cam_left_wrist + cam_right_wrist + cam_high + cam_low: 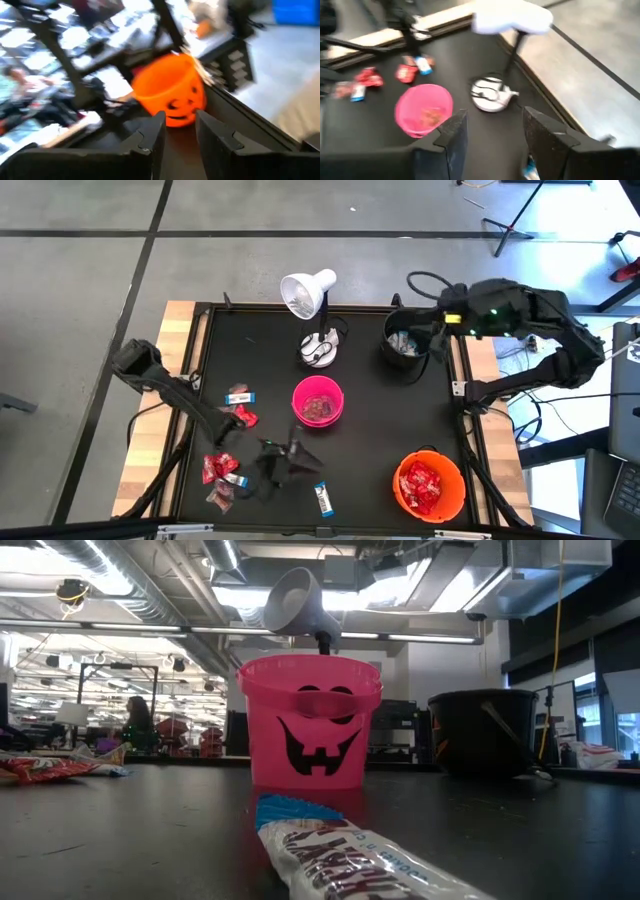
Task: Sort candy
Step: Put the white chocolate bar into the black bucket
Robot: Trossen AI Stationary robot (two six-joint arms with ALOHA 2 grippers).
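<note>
A: Where's the candy?

B: Scattered at the table's near-left. Red packets (216,469) sit in a cluster by the left edge, another red one (244,416) lies farther in, with a white-and-blue bar (239,396) just beyond it. One more white-and-blue bar (323,498) lies alone toward the near edge; the low view has it right up close (345,860).

A: Bowls?

B: The pink bucket (318,401) is mid-table with some candy in it. The orange bucket (429,485) at near-right is full of red packets. The black bucket (404,345) stands at far-right, with pale wrappers inside. The white desk lamp (309,292) is at the far edge, its base just beyond the pink bucket.

A: Left arm?

B: The left gripper (290,460) is low over the table between the red cluster and the lone bar. Its fingers (150,137) stand a little apart with nothing between them, facing the orange bucket.

A: Right?

B: The right gripper (412,338) is over the black bucket. Jaws apart, nothing held in its wrist view (492,132).
</note>
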